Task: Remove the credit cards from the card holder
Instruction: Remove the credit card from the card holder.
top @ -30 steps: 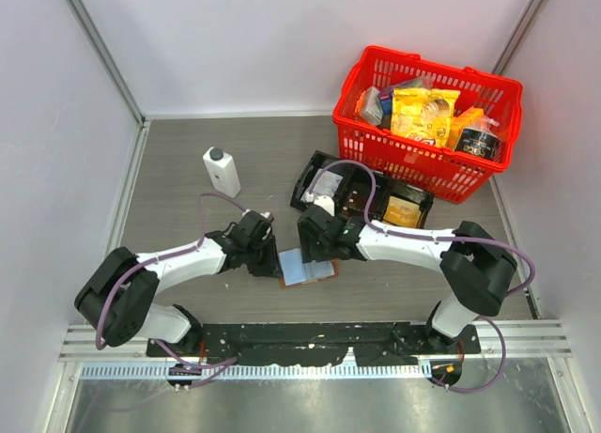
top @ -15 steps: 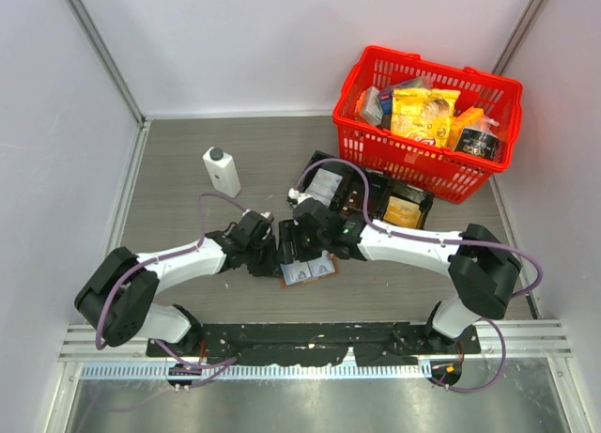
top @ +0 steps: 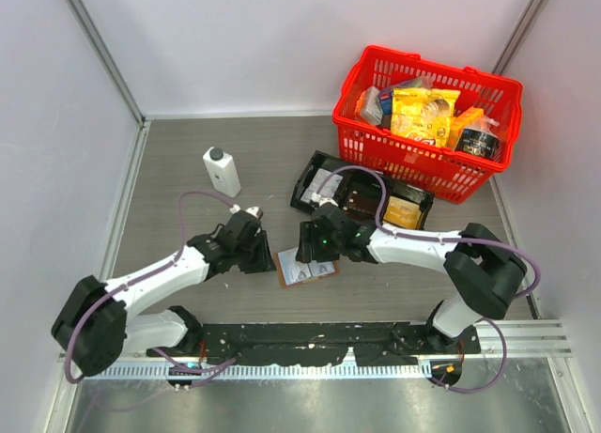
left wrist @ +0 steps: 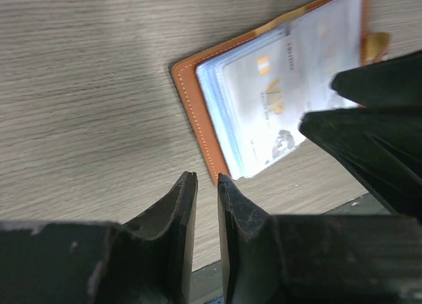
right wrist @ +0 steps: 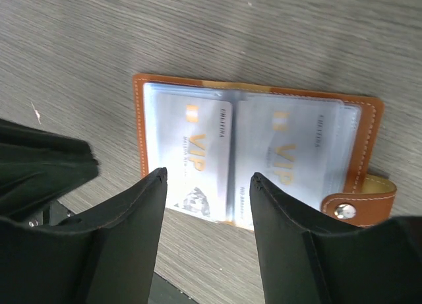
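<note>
Top external: card holder (top: 307, 268) lies open, flat on counter (top: 188, 142), between the two arms. Left gripper (top: 266, 261) sits just beside its left edge, right gripper (top: 311, 253) at its far edge.
Left wrist: gripper nearly pressed together, thin gap, nothing pinched. Holder's brown corner lies just ahead and to the right.
Right wrist: gripper spread wide, empty, hovering over credit cards (right wrist: 198, 146) in their pockets. Holder's long axis runs across the jaws. I judge right arm nearer for the pull.
</note>
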You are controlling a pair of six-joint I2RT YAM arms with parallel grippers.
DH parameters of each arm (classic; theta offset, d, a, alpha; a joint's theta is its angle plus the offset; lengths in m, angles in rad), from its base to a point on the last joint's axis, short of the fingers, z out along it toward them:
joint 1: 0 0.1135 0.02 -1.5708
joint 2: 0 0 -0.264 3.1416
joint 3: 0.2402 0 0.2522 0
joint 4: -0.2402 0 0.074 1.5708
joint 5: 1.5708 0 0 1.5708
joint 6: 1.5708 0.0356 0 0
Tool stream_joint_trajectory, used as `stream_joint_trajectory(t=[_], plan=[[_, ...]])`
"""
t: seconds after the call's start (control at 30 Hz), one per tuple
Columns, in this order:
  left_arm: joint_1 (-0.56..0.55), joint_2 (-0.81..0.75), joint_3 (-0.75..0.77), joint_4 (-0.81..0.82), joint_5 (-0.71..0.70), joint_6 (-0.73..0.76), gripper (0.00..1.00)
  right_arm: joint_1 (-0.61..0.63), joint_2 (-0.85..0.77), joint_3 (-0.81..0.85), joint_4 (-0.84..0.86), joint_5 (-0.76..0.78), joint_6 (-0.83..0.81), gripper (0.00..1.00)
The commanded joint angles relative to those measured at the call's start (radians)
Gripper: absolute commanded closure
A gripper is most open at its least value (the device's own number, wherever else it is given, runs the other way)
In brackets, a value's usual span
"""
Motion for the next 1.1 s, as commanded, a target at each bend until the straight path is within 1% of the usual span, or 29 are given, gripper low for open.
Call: stream_joint_trajectory(t=[0.0,0.13,0.3,0.47,0.6,0.73,0.8,0.93,1.07], plan=[[-0.004,-0.08,0.046,-0.026,-0.019,-0.011,0.77,-0.047,-0.06,-0.093,0.233,-0.121,0.041,0.42],[-0.002,-0.037,0.055,0.07,0.053,-0.032,0.77,-0.097,-0.068,-0.182,0.37,-0.206,0.084,0.44],[-0.004,0.098,0.088,0.132,0.094,-0.028,0.78,-0.131,-0.068,-0.245,0.473,-0.264,0.101,0.47],[-0.002,0.19,0.095,0.181,0.114,-0.028,0.8,-0.143,-0.05,-0.296,0.531,-0.276,0.118,0.48],[-0.002,0.227,0.095,0.187,0.113,-0.02,0.81,-0.142,-0.03,-0.325,0.566,-0.286,0.124,0.5],[-0.004,0.267,0.095,0.156,0.089,-0.011,0.83,-0.143,-0.022,-0.356,0.62,-0.301,0.138,0.56],[-0.002,0.288,0.094,0.139,0.072,-0.006,0.85,-0.142,-0.018,-0.369,0.648,-0.308,0.139,0.62],[-0.002,0.321,0.095,0.107,0.047,0.003,0.87,-0.143,-0.008,-0.402,0.713,-0.325,0.144,0.69],[-0.002,0.339,0.094,0.092,0.036,0.01,0.91,-0.146,-0.005,-0.437,0.786,-0.333,0.159,0.75]])
